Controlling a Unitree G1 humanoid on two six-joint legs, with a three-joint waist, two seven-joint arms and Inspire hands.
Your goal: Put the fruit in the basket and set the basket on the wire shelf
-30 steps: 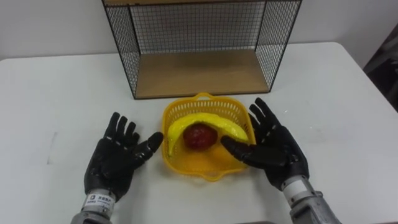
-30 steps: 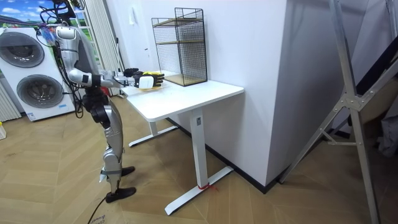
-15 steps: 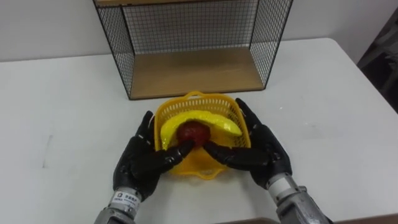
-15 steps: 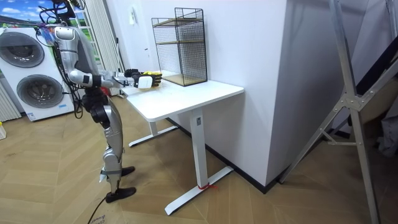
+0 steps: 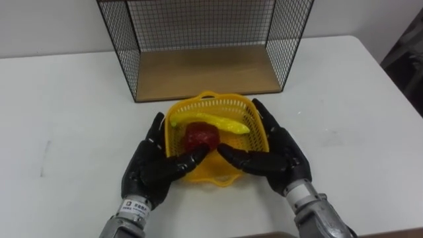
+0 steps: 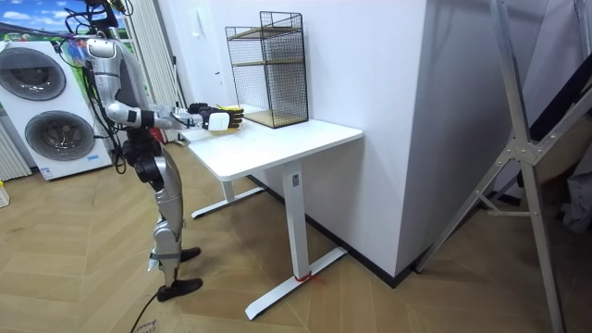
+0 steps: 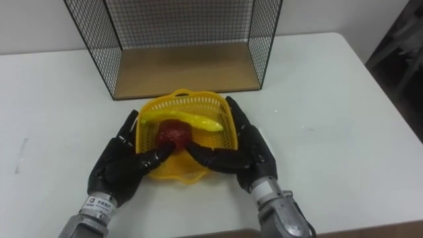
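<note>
In the left eye view a yellow basket (image 5: 259,129) is seen against the white bench (image 5: 357,99), just in front of the open side of the wire shelf (image 5: 205,73) and apart from its wooden floor. A banana (image 5: 213,121) lies across the basket's far half, and a red fruit (image 5: 200,135) lies just in front of it, touching it. The left hand (image 5: 151,173) is against the basket's left wall and the right hand (image 5: 281,158) against its right wall. The fingers (image 5: 156,132) of each run nearly straight along the outside. Both thumbs bend over the near rim and almost meet in front of the red fruit, so each hand pinches a near corner of the basket. Whether the basket rests on the bench or is raised off it cannot be told. In the room view the robot stands upright at the bench's end on the room view's left, both arms stretched forward over the top with the basket between the hands. The two-tier wire shelf stands at the back of the bench by the wall, and washing machines (image 6: 32,102) stand behind the robot. The right eye view shows the same hold, with both fruits inside the basket.
</note>
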